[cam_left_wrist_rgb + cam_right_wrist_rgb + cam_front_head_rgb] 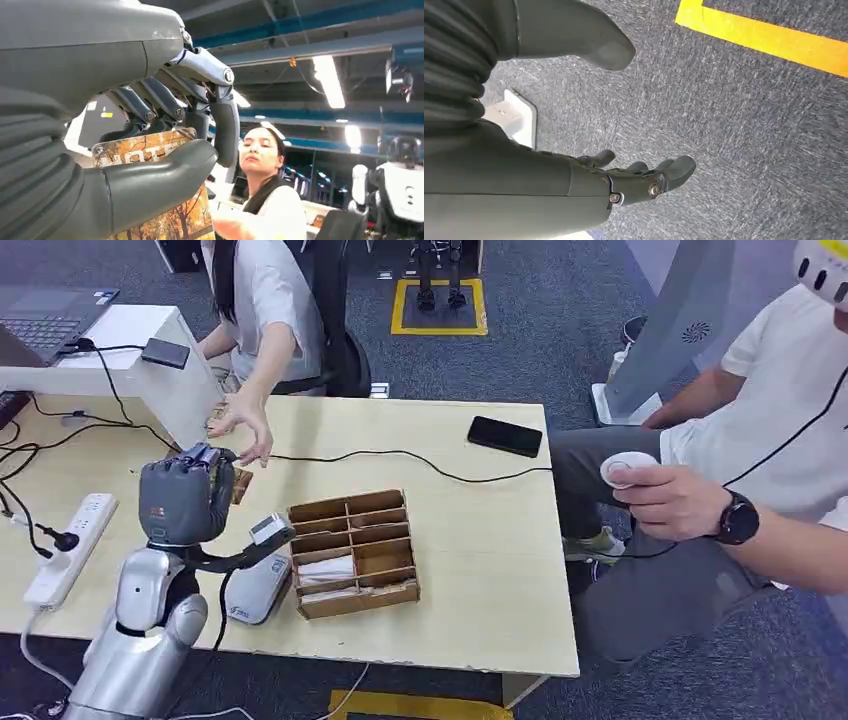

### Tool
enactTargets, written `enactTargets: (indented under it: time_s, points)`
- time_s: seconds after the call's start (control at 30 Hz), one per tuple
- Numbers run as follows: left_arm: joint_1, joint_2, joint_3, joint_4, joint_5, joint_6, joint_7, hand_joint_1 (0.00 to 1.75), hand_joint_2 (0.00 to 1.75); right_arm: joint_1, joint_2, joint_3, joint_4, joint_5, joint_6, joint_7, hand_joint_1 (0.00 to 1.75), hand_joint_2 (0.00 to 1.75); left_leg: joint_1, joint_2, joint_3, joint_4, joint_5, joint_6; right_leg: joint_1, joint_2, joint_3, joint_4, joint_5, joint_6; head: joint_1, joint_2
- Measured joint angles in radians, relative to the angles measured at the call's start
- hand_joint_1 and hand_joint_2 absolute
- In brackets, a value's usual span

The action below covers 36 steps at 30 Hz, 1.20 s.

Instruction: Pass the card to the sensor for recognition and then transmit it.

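While the wooden table [480, 570] spans most of the head view, a person [265, 300] sits at its far edge with a hand [243, 420] reaching over the tabletop toward the raised left hand [187, 498]. A second person [740, 440] sits at the right side, holding a small white controller [625, 468]. Near the middle stands a brown divided box [352, 552], some compartments holding white slips. A white sensor [258, 587] lies just beside the box, at the robot's side of the table. A white power strip [70, 548] lies near the left edge, a black phone [505, 435] toward the far right corner. The card [150, 150] (printed with autumn foliage) is gripped in the left hand [165, 130], pressed between the thick thumb and the darker fingers [150, 100], above the table. The right hand [634, 177] hangs over grey carpet [749, 140], holding nothing, fingers loosely extended.
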Motion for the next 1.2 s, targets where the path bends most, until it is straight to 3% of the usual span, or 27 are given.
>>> enactTargets:
  time_s: [0.1,0.4,0.53,0.57,0.6,0.83,0.97,1.2]
  points:
    - [-0.041,-0.003,0.0,0.057,-0.034,0.006,0.018,1.75,1.75,-0.001,0.0,0.008,0.0,0.0,0.0,0.0,0.0,1.75,0.0,0.0,0.0,0.0,0.0,0.0,0.0,0.0,0.0,0.0,0.001,-0.001,0.0,0.0]
    - [-0.043,-0.004,0.0,0.06,-0.035,0.006,0.02,1.75,1.75,-0.001,0.0,0.008,0.0,0.0,0.0,0.0,0.0,1.75,0.0,0.0,0.0,0.0,0.0,0.0,0.0,0.0,0.0,0.0,0.001,-0.001,0.0,0.0]
    - [-0.095,-0.004,0.006,0.144,-0.051,0.018,0.033,1.75,1.75,-0.003,0.0,0.016,0.0,0.0,0.0,0.001,0.0,1.75,0.0,0.0,0.0,0.0,0.001,0.0,0.0,0.0,0.0,0.0,0.001,-0.001,0.0,0.0]
    - [-0.097,-0.004,0.007,0.16,-0.051,0.02,0.034,0.66,1.75,-0.003,0.0,0.022,0.0,0.0,0.0,0.005,0.0,1.75,0.0,0.0,0.0,0.0,0.001,0.0,0.0,0.0,0.0,0.0,0.001,-0.001,0.0,0.0]
    - [-0.098,-0.004,0.01,0.174,-0.051,0.02,0.034,0.0,1.75,-0.003,0.0,0.025,0.0,0.0,0.003,0.008,0.0,1.75,0.0,0.0,0.0,0.0,0.001,0.0,0.0,0.0,0.0,0.0,0.001,-0.001,0.0,0.0]
    - [-0.072,-0.002,0.033,0.184,-0.045,0.087,0.035,0.0,1.75,-0.002,0.0,0.031,0.0,-0.003,-0.001,0.0,0.0,1.75,0.0,0.001,-0.001,0.0,0.001,0.0,0.0,0.0,0.0,0.0,0.001,-0.001,0.0,0.0]
    - [-0.018,0.019,0.106,0.183,-0.038,0.143,0.04,0.0,1.75,0.002,0.0,0.031,0.0,-0.006,-0.002,0.005,0.0,1.75,0.0,0.001,-0.001,0.0,0.001,0.0,0.0,0.001,-0.001,0.0,0.0,-0.001,0.0,0.0]
    - [0.106,0.025,0.345,0.11,0.101,0.153,-0.111,0.0,1.75,0.016,0.0,0.027,0.0,-0.021,-0.001,0.018,0.0,1.75,0.001,0.002,-0.002,-0.001,0.0,-0.001,0.001,0.002,-0.001,0.001,-0.001,0.0,0.0,0.0]
